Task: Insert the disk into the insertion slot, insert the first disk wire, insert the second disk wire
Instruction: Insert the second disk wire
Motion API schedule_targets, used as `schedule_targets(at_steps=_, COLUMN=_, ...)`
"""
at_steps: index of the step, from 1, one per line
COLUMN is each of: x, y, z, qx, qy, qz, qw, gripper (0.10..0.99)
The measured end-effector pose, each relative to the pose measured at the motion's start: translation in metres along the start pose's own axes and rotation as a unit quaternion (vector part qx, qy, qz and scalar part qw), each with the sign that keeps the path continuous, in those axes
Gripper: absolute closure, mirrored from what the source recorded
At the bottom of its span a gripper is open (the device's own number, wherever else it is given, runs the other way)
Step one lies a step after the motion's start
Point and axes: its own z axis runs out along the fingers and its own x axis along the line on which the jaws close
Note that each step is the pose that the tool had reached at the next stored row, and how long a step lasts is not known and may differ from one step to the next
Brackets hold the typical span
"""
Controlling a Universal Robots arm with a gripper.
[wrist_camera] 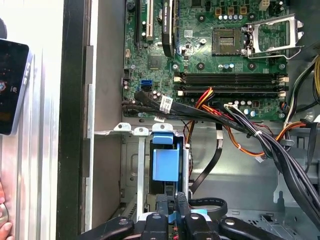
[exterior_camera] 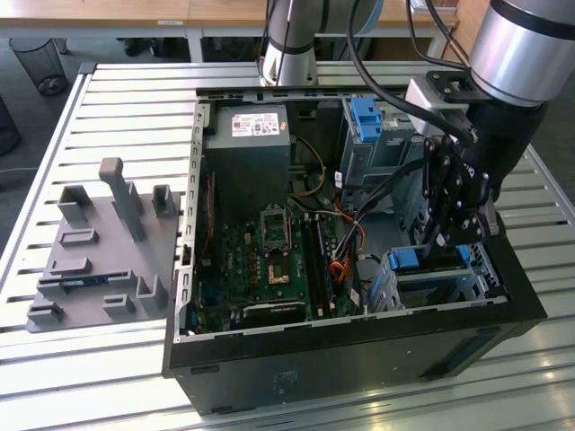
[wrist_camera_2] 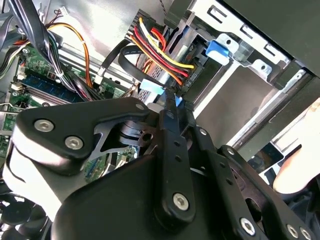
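Note:
The disk, in its blue frame point(wrist_camera: 164, 164), sits inside the insertion slot point(wrist_camera: 131, 165), a low perforated metal cage in the case corner. The exterior view shows the blue frame point(exterior_camera: 409, 259) in the cage point(exterior_camera: 472, 278) directly under my gripper point(exterior_camera: 440, 242). My gripper point(wrist_camera_2: 175, 100) is part open over a small blue wire plug point(wrist_camera_2: 178, 103) at the disk's end. In the first wrist view the fingers point(wrist_camera: 163, 202) stand slightly apart over the same blue plug point(wrist_camera: 172, 218). A red, yellow and orange wire bundle point(wrist_camera_2: 165, 55) runs to the disk's end beside it.
The open case holds a motherboard point(exterior_camera: 269, 251), a power supply point(exterior_camera: 247, 144) and a taller bay with a blue tab point(exterior_camera: 364, 117). Black cables point(wrist_camera: 240, 125) cross above the cage. A grey fixture plate point(exterior_camera: 99, 251) lies at the exterior view's left. A person's finger point(wrist_camera_2: 300, 167) is outside the case wall.

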Motion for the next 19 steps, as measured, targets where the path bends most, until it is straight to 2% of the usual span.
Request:
schedule_targets(at_steps=9, x=0.0007, y=0.0001, z=-0.0062, qx=-0.0005, qy=0.0, qz=0.0, qw=1.0, gripper=0.886)
schedule_targets(at_steps=10, x=0.0007, y=0.0001, z=-0.0067, qx=-0.0005, qy=0.0, qz=0.0, qw=1.0, gripper=0.953)
schedule_targets(at_steps=11, x=0.0007, y=0.0001, z=-0.0072, qx=-0.0005, qy=0.0, qz=0.0, qw=1.0, gripper=0.98)
schedule_targets(at_steps=19, x=0.001, y=0.0002, z=-0.0096, qx=-0.0009, qy=0.0, qz=0.0, qw=1.0, gripper=0.98)
